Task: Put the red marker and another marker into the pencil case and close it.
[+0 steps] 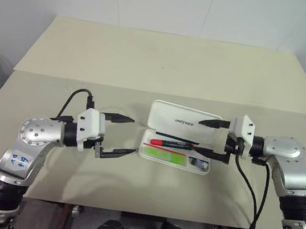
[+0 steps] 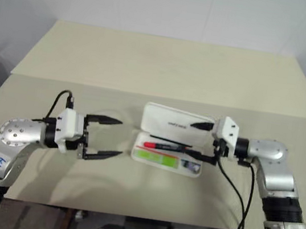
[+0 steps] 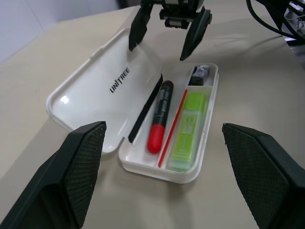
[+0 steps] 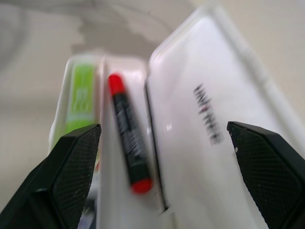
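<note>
A: Center-right of the head view, we've got the pencil case w/ lid up, red marker & green highlighter both in the tray.

B: Grippers?

A: Left gripper at frame center, spread wide, empty. Right gripper at the case's right end, also wide, holding nothing.

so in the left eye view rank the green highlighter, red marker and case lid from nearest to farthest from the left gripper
From the left gripper:
1. green highlighter, front compartment of the pencil case.
2. red marker, just behind it.
3. lid, raised at the back.
</note>
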Tool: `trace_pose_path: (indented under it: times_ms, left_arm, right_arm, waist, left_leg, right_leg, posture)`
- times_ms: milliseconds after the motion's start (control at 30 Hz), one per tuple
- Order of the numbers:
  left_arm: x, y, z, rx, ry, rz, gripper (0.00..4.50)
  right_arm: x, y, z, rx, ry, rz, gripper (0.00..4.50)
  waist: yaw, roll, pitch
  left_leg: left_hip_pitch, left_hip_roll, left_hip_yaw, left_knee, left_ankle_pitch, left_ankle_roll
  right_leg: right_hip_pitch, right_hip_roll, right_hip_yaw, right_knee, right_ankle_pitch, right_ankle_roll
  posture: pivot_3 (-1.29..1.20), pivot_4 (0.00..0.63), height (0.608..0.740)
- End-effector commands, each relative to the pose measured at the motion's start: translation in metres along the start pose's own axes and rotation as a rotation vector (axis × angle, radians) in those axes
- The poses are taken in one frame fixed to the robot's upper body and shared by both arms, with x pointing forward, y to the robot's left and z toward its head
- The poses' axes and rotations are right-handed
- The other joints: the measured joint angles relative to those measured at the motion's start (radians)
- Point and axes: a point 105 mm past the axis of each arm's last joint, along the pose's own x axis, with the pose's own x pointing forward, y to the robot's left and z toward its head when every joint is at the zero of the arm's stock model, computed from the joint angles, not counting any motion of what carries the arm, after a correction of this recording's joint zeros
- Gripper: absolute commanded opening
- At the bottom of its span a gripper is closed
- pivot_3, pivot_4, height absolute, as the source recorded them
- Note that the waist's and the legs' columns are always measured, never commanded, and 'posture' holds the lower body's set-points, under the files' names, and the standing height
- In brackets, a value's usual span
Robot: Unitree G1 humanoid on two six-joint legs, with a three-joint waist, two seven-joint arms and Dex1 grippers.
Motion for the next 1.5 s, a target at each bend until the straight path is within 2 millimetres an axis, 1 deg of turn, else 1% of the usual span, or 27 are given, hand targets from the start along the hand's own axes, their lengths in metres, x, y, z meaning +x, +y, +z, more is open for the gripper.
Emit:
trace_pose_path:
  times_ms: [33,100,233,367,400,500,600,767,800,867,933,1000,1067,1167,1267,1333,1367,1400,1500]
  left_arm:
    - [-0.006,0.008,0.005,0.025,-0.014,0.016,4.16]
    - [-0.010,0.012,0.004,0.020,-0.015,0.026,4.16]
    - [-0.017,0.019,0.001,0.013,-0.014,0.035,4.16]
    - [-0.025,0.028,-0.004,0.002,-0.018,0.047,4.16]
    - [-0.026,0.030,-0.005,0.001,-0.023,0.052,3.78]
    - [-0.026,0.036,-0.007,0.000,-0.037,0.064,2.95]
    - [-0.023,0.041,-0.007,-0.003,-0.065,0.072,1.86]
    - [-0.017,0.043,-0.007,-0.002,-0.090,0.064,0.12]
    - [-0.016,0.043,-0.007,-0.003,-0.095,0.060,0.02]
    - [-0.013,0.044,-0.007,0.001,-0.106,0.069,0.02]
    - [-0.011,0.057,-0.003,0.092,-0.136,0.169,0.02]
    - [-0.013,0.077,0.000,0.147,-0.134,0.312,0.02]
    - [-0.013,0.090,-0.001,0.162,-0.116,0.403,0.02]
    - [-0.006,0.091,-0.006,0.132,-0.099,0.415,0.02]
    - [0.012,0.080,-0.016,0.065,-0.087,0.355,0.02]
    - [0.022,0.078,-0.025,0.018,-0.065,0.333,0.02]
    - [0.027,0.080,-0.028,0.011,-0.059,0.340,0.02]
    - [0.031,0.084,-0.031,-0.032,-0.054,0.357,0.02]
    - [0.046,0.096,-0.030,-0.068,-0.048,0.402,0.02]
  right_arm:
    - [-0.020,-0.002,0.018,-0.036,-0.006,-0.056,4.47]
    - [-0.032,0.001,0.020,-0.026,0.011,-0.090,4.47]
    - [-0.049,0.007,0.021,0.006,0.038,-0.143,4.47]
    - [-0.073,0.011,0.012,0.045,0.083,-0.238,4.47]
    - [-0.078,0.011,0.009,0.050,0.094,-0.258,4.50]
    - [-0.087,0.016,0.002,0.075,0.116,-0.286,4.50]
    - [-0.095,0.017,-0.003,0.083,0.122,-0.334,4.50]
    - [-0.098,0.021,-0.005,0.086,0.122,-0.344,4.50]
    - [-0.098,0.022,-0.006,0.086,0.123,-0.345,4.50]
    - [-0.099,0.024,-0.006,0.087,0.123,-0.350,4.50]
    - [-0.100,0.026,-0.007,0.086,0.122,-0.357,4.50]
    - [-0.102,0.026,-0.007,0.080,0.122,-0.378,4.50]
    - [-0.104,0.025,-0.007,0.073,0.123,-0.400,4.50]
    - [-0.105,0.023,-0.007,0.065,0.121,-0.414,4.50]
    - [-0.102,0.020,-0.005,0.037,0.119,-0.406,4.50]
    - [-0.102,0.016,-0.002,0.021,0.114,-0.413,4.50]
    - [-0.101,0.013,0.000,0.016,0.111,-0.415,4.50]
    - [-0.100,0.012,0.002,0.015,0.105,-0.412,4.50]
    - [-0.094,0.011,0.007,0.008,0.096,-0.388,4.50]
  waist:
    - [0.001,0.000,0.000]
    - [0.003,0.000,0.000]
    - [0.001,0.000,0.000]
    - [0.001,0.000,0.000]
    - [0.002,0.000,0.000]
    - [0.002,0.000,0.000]
    - [0.001,0.000,0.000]
    - [0.000,-0.001,0.000]
    - [0.000,-0.001,0.000]
    - [0.001,-0.001,0.000]
    - [0.004,-0.001,0.000]
    - [0.007,-0.001,0.000]
    - [0.007,-0.001,0.000]
    - [0.003,-0.002,-0.001]
    - [0.001,-0.002,-0.001]
    - [0.002,-0.002,-0.001]
    - [0.002,-0.002,-0.001]
    - [0.002,-0.002,-0.001]
    - [0.007,-0.003,0.000]
  left_leg:
    - [0.000,0.000,0.000,0.000,0.000,0.000]
    - [0.000,0.000,-0.001,0.000,0.000,0.000]
    - [-0.001,-0.001,0.000,0.000,-0.001,0.001]
    - [-0.001,-0.001,0.001,0.000,-0.001,0.000]
    - [0.000,-0.001,0.001,0.001,0.000,0.000]
    - [0.000,-0.001,0.001,0.001,0.000,0.000]
    - [0.000,-0.001,0.002,0.003,0.000,0.000]
    - [0.000,0.000,0.002,0.004,0.000,0.000]
    - [0.000,0.000,0.002,0.004,0.000,0.000]
    - [0.000,0.000,0.002,0.004,0.000,0.000]
    - [0.000,0.000,0.001,0.004,0.000,0.000]
    - [0.000,0.000,0.001,0.005,0.000,0.000]
    - [-0.001,-0.002,0.001,0.006,0.000,0.000]
    - [-0.001,-0.002,0.002,0.006,0.000,0.000]
    - [0.000,-0.002,0.002,0.006,0.000,0.001]
    - [-0.001,-0.002,0.002,0.007,0.000,0.001]
    - [-0.001,-0.002,0.002,0.007,0.000,0.001]
    - [-0.001,-0.002,0.002,0.008,0.000,0.001]
    - [-0.001,-0.002,0.001,0.009,0.000,0.001]
  right_leg:
    - [0.000,0.000,0.000,0.000,0.000,0.000]
    - [0.000,0.000,0.000,0.000,0.000,0.000]
    - [0.000,0.000,0.000,0.000,0.000,0.000]
    - [0.000,0.000,-0.001,0.000,0.000,0.000]
    - [0.000,0.000,-0.001,0.000,0.000,0.000]
    - [0.000,0.000,-0.002,0.000,0.000,0.000]
    - [0.001,0.000,-0.002,0.000,0.000,0.001]
    - [0.001,0.000,-0.002,0.000,0.001,0.002]
    - [0.001,0.000,-0.002,0.000,0.001,0.003]
    - [0.001,0.000,-0.002,0.000,0.001,0.003]
    - [0.001,0.000,-0.002,0.000,0.002,0.003]
    - [0.002,0.000,-0.002,0.000,0.002,0.003]
    - [0.002,0.000,-0.002,-0.001,0.003,0.005]
    - [0.002,0.000,-0.001,-0.001,0.003,0.006]
    - [0.002,0.000,-0.001,-0.001,0.004,0.006]
    - [0.003,0.000,-0.001,-0.001,0.004,0.006]
    - [0.003,0.000,-0.001,-0.001,0.004,0.007]
    - [0.003,0.000,-0.001,-0.001,0.004,0.007]
    - [0.004,0.001,-0.002,-0.001,0.004,0.007]
  posture:
    - [0.00,0.150,0.740]
    - [0.00,0.150,0.740]
    - [0.00,0.150,0.740]
    - [0.00,0.150,0.740]
    - [0.00,0.150,0.740]
    - [0.00,0.150,0.740]
    - [0.00,0.150,0.740]
    - [0.00,0.150,0.740]
    - [0.00,0.150,0.740]
    - [0.00,0.150,0.740]
    - [0.00,0.150,0.740]
    - [0.00,0.150,0.740]
    - [0.00,0.150,0.740]
    - [0.00,0.150,0.740]
    - [0.00,0.150,0.740]
    - [0.00,0.150,0.740]
    - [0.00,0.150,0.740]
    - [0.00,0.150,0.740]
    - [0.00,0.150,0.740]
